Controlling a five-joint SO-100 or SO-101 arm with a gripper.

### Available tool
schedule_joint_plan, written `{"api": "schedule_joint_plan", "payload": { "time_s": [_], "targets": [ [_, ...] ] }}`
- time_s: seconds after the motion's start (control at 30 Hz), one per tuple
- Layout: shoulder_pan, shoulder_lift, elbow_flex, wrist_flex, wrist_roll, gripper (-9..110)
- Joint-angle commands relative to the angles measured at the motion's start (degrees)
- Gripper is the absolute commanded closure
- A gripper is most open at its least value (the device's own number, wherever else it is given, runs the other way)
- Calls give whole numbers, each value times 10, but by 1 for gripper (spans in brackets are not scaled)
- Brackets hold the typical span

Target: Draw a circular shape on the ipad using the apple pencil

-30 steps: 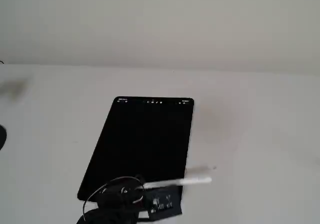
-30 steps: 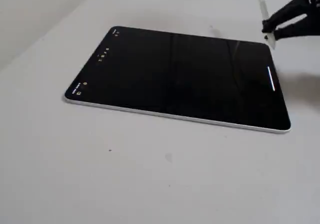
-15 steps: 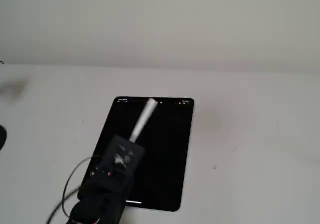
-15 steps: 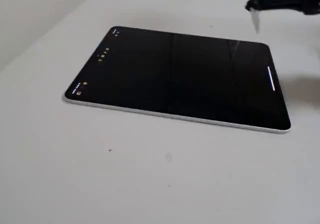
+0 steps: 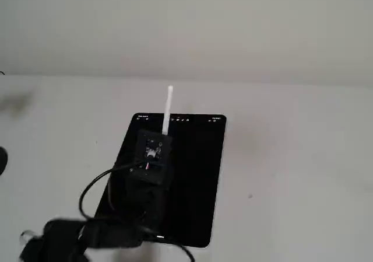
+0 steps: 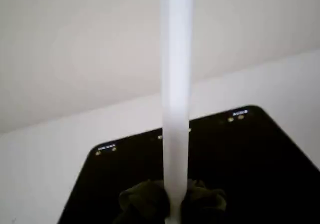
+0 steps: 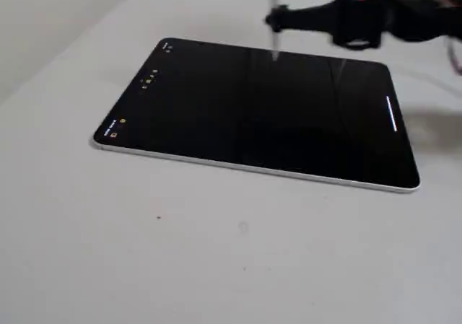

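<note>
The ipad (image 5: 192, 186) lies flat on the white table, its black screen showing only tiny icons along one short edge (image 7: 148, 79). My gripper (image 5: 164, 136) is shut on the apple pencil (image 5: 168, 107), a slim white stick. In the wrist view the apple pencil (image 6: 176, 84) rises straight up from between my dark fingers (image 6: 145, 201), with the ipad (image 6: 250, 159) behind it. From the side, my gripper (image 7: 273, 19) reaches in from the right and the apple pencil (image 7: 273, 46) stands upright with its tip at the ipad's (image 7: 216, 115) far long edge; I cannot tell if it touches. No circular shape shows.
A black cable (image 5: 87, 195) loops off the arm beside the tablet's left side. A short white bar (image 7: 392, 115) glows on the screen near the short edge by the arm. A dark object (image 5: 2, 160) sits at the table's left edge. A pale wall rises behind.
My gripper has carried the pencil from the tablet's near corner out over the screen toward the icon edge. The pencil has swung from pointing right to pointing toward the wall, seen from above.
</note>
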Motion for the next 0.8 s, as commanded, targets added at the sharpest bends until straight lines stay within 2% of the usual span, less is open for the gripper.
{"api": "schedule_joint_plan", "payload": {
  "time_s": [0.0,0.27,0.77],
  "targets": [
    [0,-57,-94,-32,-9,102],
    [-4,-121,-166,-12,-18,102],
    [-17,-171,-188,-18,-32,102]
  ]
}}
